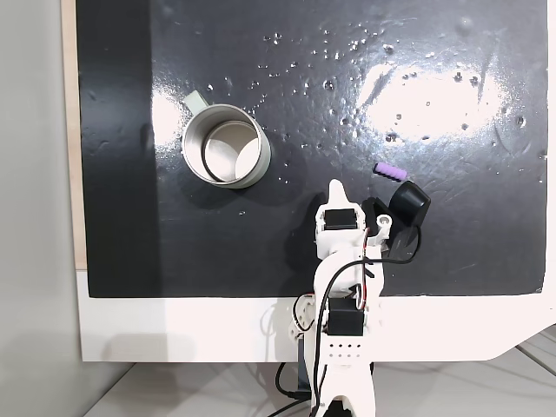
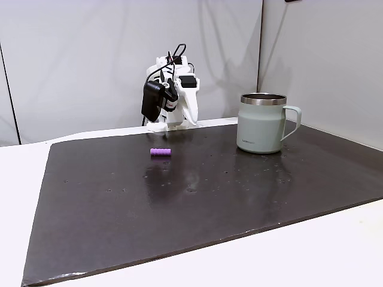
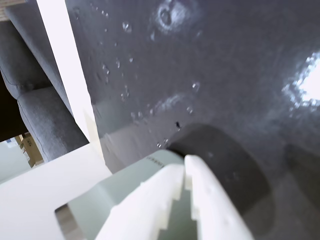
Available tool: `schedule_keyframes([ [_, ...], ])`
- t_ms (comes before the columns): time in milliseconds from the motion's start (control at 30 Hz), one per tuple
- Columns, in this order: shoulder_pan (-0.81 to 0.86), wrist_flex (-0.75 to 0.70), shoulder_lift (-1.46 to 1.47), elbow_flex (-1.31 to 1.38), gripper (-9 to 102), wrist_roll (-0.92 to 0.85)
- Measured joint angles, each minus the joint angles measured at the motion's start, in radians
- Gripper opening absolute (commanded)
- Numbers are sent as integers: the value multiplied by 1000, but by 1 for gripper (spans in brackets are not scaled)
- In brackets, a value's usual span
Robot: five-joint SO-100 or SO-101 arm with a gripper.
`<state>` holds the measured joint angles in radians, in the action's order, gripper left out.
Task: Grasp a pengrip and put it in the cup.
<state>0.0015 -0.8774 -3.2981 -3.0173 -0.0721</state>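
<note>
**Gripper closed and empty, pengrip off to its side**

In the wrist view the gripper (image 3: 184,167) has its two white fingers pressed together, tips meeting, with nothing between them. Its point hangs over the bare mat, and the cup's pale green side and silver rim sit just behind and below the fingers. Small dark lettering runs along the cup wall near the fingertips, but it is too blurred to read.

In the top-down fixed view the gripper (image 1: 337,187) points up the picture from the folded arm (image 1: 346,287). The pengrip (image 1: 389,170) lies on the mat (image 1: 417,252) to the right of the fingertip and slightly beyond it, near but not touching. The black camera housing (image 1: 408,208) on the wrist sits just below the pengrip. The cup (image 1: 224,145) stands to the left of the gripper and further up, apart from it, with its handle tab at the upper left of the rim.

In the side-on fixed view the arm (image 2: 170,95) is tucked at the far edge of the mat (image 2: 119,203). The pengrip (image 2: 160,152) lies on its side in front of it, closer to the camera. The cup (image 2: 261,122) stands upright to the right, handle facing right. A short line of dark print shows low on its wall, too small to make out.
</note>
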Motion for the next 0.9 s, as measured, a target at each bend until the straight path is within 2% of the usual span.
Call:
schedule_keyframes([
  [100, 49, -28, 25, 66, 0, -3],
  [233, 78, -29, 233, 210, 0, -3],
  [600, 181, -43, 856, 583, 19, -3],
  [900, 276, -97, 1227, 811, 21, -40],
])
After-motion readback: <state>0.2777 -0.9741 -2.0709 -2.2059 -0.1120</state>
